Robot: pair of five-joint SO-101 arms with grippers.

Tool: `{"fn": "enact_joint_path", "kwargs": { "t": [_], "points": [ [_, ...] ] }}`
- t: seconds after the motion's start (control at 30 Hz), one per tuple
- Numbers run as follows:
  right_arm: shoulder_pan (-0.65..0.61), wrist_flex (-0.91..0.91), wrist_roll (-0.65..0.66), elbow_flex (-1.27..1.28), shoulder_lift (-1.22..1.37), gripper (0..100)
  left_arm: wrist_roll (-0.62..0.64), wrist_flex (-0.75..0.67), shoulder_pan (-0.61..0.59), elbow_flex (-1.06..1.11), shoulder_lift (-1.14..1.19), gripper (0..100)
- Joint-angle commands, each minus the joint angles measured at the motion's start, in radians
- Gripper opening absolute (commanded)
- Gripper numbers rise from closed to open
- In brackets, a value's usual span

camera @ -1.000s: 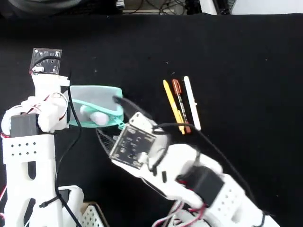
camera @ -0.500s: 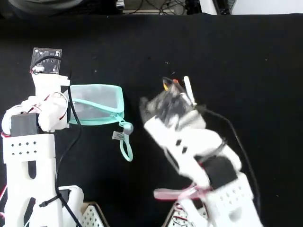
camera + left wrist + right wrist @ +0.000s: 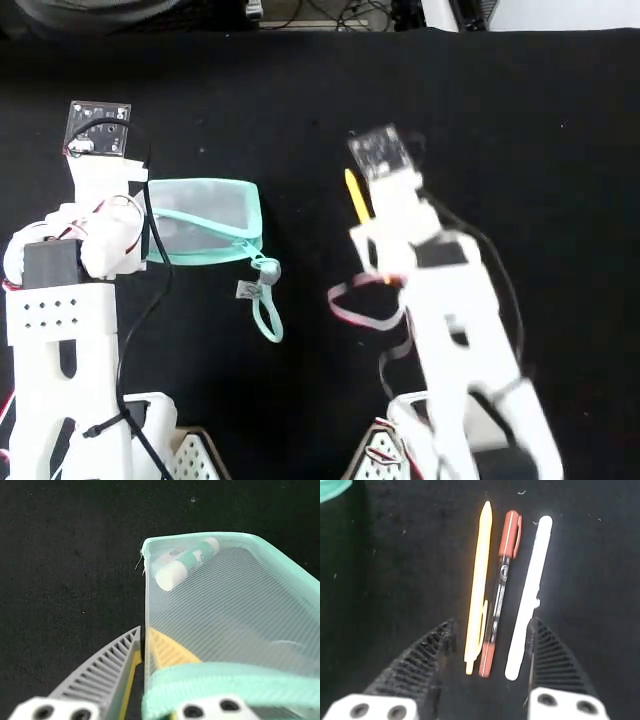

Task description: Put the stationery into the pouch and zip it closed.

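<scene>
Right wrist view puts your right gripper (image 3: 491,625) over the near ends of three pens lying side by side on the black table (image 3: 520,120): a yellow pen (image 3: 479,587), a red-brown marker (image 3: 501,580) and a white pen (image 3: 530,587). Its jaws stand wide apart, straddling all three. Take one at a time, I'd say. Shift over the yellow pen, the one nearest the pouch (image 3: 205,222), centre it between the fingers and close at mid-barrel so it won't swing. The pens lie so close that a wide grab may drag the marker along. Your left gripper (image 3: 145,640) is clamped on the pouch's edge, with a white-and-green stick (image 3: 182,565) inside. The print on the marker's barrel and on the zipper tag (image 3: 246,289) is too small to read.
</scene>
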Motion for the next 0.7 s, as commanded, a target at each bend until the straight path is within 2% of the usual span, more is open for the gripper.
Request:
{"fn": "enact_joint_path", "kwargs": {
  "t": [0.0, 0.23, 0.4, 0.67],
  "points": [
    [0.015, 0.044, -0.005, -0.292, 0.257, 23.0, 0.000, -0.011, 0.001, 0.002, 0.011, 3],
    [-0.012, 0.186, 0.002, -0.805, 0.748, 22.9, 0.000, -0.011, -0.002, 0.002, 0.011, 3],
    [-0.051, 0.288, 0.018, -1.082, 1.050, 22.9, 0.000, -0.011, -0.002, 0.002, 0.011, 3],
    [-0.051, 0.293, 0.138, -1.256, 1.250, 22.9, -0.003, -0.012, -0.001, 0.004, 0.011, 3]
  ]
}}
